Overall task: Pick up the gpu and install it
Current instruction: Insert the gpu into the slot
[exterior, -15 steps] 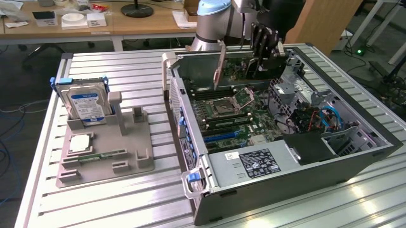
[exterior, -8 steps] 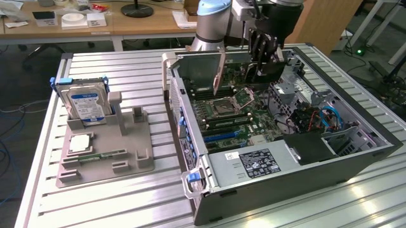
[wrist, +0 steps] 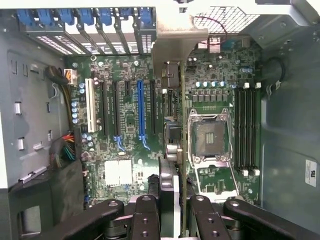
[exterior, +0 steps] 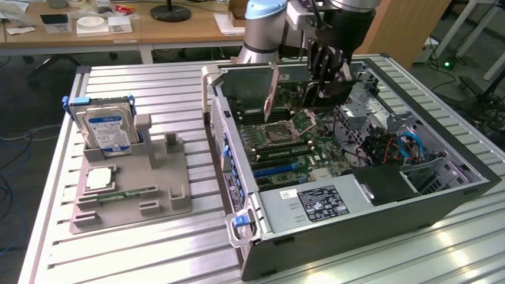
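One open computer case lies on the metal table. Closest in the exterior view is a grey box with a label, in the case's corner. On the exterior view's left sits a grey holder. It has a small chip, a thin green memory stick and a standing hard drive.

Further in, the green board covers the case floor. It has a blue slot and a square socket. Above the board hangs the claw, clenched on the gpu.

In the wrist view the claw grips the gpu on its thin edge. The gpu sits between the blue slot and the socket. Its silver bracket points to the case's back wall.

Far behind stands a wooden desk.
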{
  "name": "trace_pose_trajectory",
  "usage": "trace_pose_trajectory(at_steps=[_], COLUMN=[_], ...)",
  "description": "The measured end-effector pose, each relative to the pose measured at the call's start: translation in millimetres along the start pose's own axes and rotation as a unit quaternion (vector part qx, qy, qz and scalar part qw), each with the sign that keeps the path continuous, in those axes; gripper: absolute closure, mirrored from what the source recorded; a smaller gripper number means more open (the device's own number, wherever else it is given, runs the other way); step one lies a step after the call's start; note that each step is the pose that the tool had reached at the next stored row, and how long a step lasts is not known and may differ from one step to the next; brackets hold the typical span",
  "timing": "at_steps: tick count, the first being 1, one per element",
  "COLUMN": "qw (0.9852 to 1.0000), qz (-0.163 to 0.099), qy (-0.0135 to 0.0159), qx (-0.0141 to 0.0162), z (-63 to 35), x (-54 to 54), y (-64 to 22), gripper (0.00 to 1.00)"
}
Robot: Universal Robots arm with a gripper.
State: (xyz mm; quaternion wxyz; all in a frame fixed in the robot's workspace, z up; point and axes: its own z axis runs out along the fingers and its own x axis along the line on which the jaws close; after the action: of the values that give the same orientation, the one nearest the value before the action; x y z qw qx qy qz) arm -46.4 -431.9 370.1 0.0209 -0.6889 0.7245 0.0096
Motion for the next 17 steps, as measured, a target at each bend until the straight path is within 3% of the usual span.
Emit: trace_pose_trajectory(at_steps=[5, 17], qw=[1.0000, 1.0000], qz=[0.000, 0.000], qy=[-0.0001, 0.0001], qx=[0.0000, 0.0000], z=[2.0, 2.9], x=[5.0, 5.4], y=[0.0, 0.5], gripper=[0.72, 0.72])
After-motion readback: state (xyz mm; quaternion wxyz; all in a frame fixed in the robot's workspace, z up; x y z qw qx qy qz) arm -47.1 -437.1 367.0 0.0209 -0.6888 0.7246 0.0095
